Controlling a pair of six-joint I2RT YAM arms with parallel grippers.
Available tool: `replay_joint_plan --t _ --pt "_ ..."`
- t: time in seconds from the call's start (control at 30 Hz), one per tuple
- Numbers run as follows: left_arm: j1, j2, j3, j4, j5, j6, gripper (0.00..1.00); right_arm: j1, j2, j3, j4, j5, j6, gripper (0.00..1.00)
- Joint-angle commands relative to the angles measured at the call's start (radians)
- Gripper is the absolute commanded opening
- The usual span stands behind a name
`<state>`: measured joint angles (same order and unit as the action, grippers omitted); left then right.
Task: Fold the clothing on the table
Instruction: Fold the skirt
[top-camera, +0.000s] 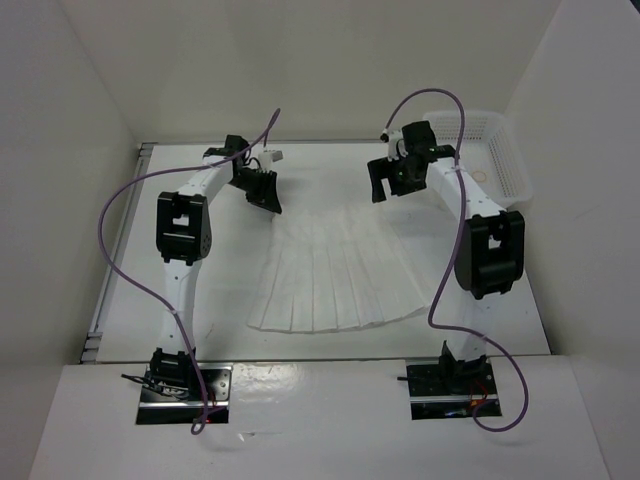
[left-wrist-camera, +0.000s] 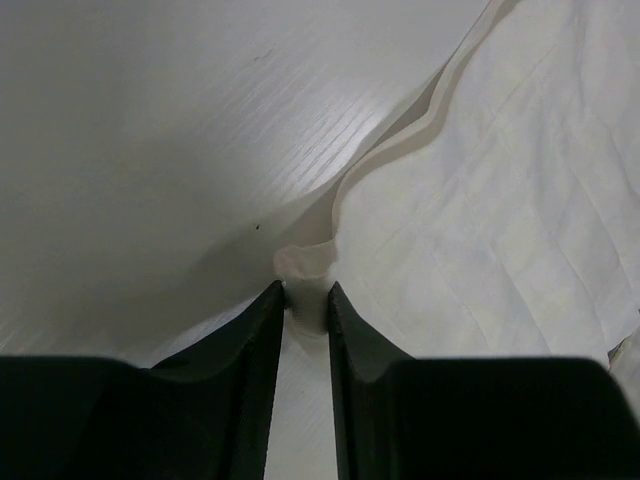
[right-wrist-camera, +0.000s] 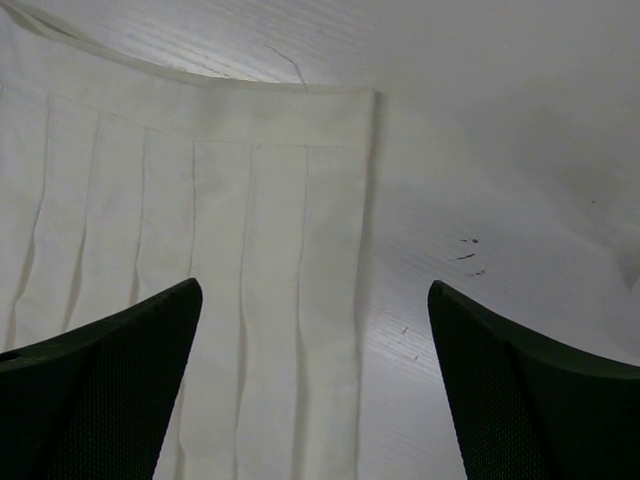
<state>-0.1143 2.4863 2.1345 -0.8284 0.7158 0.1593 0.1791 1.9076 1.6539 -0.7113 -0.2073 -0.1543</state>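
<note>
The pleated skirt (top-camera: 335, 280) lies spread flat at the middle of the table (top-camera: 225, 300). It is fanned out, with its narrow waistband (right-wrist-camera: 290, 105) toward 12 o'clock and the wide hem toward 6. The fabric looks thin, light and limp. I judge it will sag and lose its pleats if I lift it by one point, and it may slide on the smooth tabletop if dragged. The waistband is the doubled, firmer edge, so its two end corners are the best places to hold. Lifting both together should keep the pleats lined up as the top is carried toward the hem.

My left gripper (left-wrist-camera: 306, 295) sits at the skirt's 11 o'clock corner. Its jaws stand narrow, with a small bunched nub of the waistband end between the tips. It looks pinched, though only a little cloth is caught, so the hold may be shallow.

My right gripper (right-wrist-camera: 313, 290) hangs above the 1 o'clock corner with its jaws spread wide, holding nothing. The waistband's square end lies just ahead of the fingers (right-wrist-camera: 120, 380), and bare table shows at 3 o'clock.

Well apart, in the table's far corner at about 1 o'clock, stands a white mesh basket (top-camera: 497, 150).
</note>
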Motion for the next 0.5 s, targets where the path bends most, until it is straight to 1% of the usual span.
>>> replay_joint_plan --t 0.0,0.07,0.17,0.2,0.27,0.4,0.43,0.47 --pt "-0.004 0.022 0.010 -0.014 0.050 0.029 0.29 0.005 0.028 0.052 -0.002 -0.021 -0.002 0.98" --pt "-0.004 0.022 0.019 -0.014 0.050 0.029 0.25 0.005 0.039 0.052 -0.002 -0.021 -0.002 0.98" --pt "-0.004 0.031 0.039 -0.014 0.040 0.020 0.25 0.005 0.076 0.052 0.019 -0.036 -0.002 0.98" --pt "-0.004 0.031 0.051 -0.023 0.040 0.020 0.25 -0.007 0.100 0.052 0.019 -0.050 -0.002 0.94" --pt "-0.004 0.031 0.060 -0.023 0.028 0.020 0.25 -0.024 0.128 0.063 0.019 -0.085 -0.011 0.91" --pt "-0.004 0.031 0.061 -0.023 -0.019 0.029 0.25 -0.082 0.206 0.127 -0.003 -0.182 -0.021 0.79" --pt "-0.004 0.022 0.061 -0.032 -0.029 0.029 0.25 -0.102 0.232 0.151 -0.004 -0.193 -0.021 0.73" --pt "-0.004 0.022 0.061 -0.032 -0.029 0.029 0.25 -0.112 0.241 0.161 -0.004 -0.193 -0.021 0.70"
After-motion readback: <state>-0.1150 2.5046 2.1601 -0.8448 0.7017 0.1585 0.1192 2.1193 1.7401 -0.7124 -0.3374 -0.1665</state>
